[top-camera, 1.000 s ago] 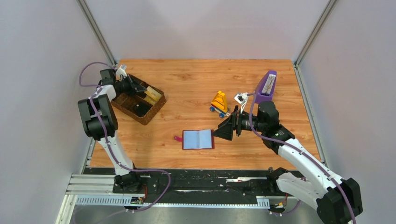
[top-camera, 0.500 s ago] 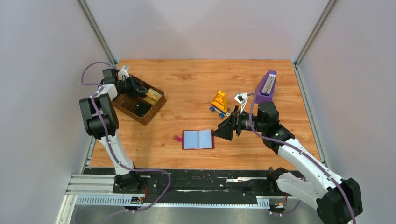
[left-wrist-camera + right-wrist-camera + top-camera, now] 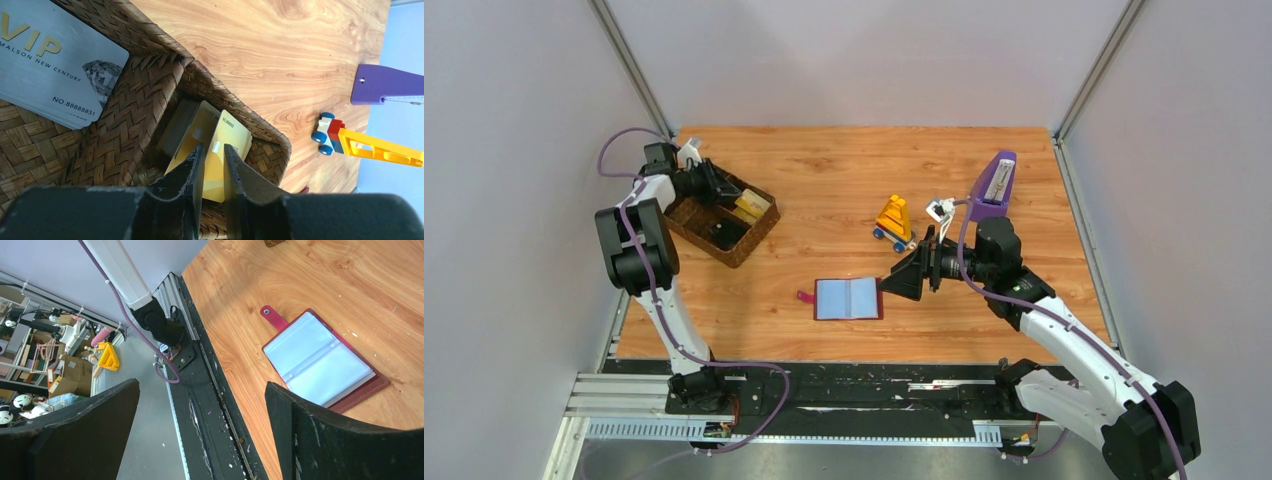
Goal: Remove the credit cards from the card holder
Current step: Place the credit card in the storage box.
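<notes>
We find the card holder lying open and flat on the table, sleeves up, just in front of the right gripper, whose jaws stand wide and empty. The left gripper hangs over the wicker basket, its jaws narrowly parted above the gold cards (clamped on none, as far as we can tell). We judge the holder light and floppy, apt to slide on the wood, so we would pin its leather edge or snap tab and draw any card by an exposed edge.
</notes>
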Controlling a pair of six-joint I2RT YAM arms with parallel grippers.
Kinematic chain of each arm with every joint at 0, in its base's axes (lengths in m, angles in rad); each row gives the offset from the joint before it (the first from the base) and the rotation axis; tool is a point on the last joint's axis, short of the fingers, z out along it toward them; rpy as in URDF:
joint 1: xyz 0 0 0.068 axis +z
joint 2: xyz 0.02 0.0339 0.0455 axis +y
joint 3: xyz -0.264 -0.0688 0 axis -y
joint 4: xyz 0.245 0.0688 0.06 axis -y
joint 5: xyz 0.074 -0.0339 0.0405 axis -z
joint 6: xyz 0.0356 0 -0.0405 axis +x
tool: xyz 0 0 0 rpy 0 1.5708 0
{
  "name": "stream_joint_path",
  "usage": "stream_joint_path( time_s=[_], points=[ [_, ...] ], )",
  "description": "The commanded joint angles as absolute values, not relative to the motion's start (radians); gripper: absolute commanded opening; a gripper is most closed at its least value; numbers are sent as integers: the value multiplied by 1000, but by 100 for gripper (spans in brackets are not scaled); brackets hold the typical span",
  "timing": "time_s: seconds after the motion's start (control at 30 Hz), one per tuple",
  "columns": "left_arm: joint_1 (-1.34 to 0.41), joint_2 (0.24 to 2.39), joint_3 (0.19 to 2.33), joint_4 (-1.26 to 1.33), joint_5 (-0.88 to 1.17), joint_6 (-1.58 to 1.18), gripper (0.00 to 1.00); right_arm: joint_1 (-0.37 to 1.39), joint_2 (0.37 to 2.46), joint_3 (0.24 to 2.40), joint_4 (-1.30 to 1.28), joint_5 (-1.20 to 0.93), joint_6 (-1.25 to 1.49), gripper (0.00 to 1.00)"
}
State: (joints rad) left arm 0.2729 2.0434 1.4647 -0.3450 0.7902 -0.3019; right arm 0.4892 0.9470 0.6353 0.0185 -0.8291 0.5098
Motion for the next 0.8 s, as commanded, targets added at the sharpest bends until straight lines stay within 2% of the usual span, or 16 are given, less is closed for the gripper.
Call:
stream_joint_path(
  time_s=[0.0,0.4,0.77],
  points=[
    [265,2058,1515,-384,780,-254,29,486,930,668,49,-820,485,100],
    [260,2067,1553,-426,781,-237,31,486,941,674,44,-801,492,100],
    [215,1967,1618,-546,752,-211,31,486,1008,733,-153,-539,565,100]
  ],
)
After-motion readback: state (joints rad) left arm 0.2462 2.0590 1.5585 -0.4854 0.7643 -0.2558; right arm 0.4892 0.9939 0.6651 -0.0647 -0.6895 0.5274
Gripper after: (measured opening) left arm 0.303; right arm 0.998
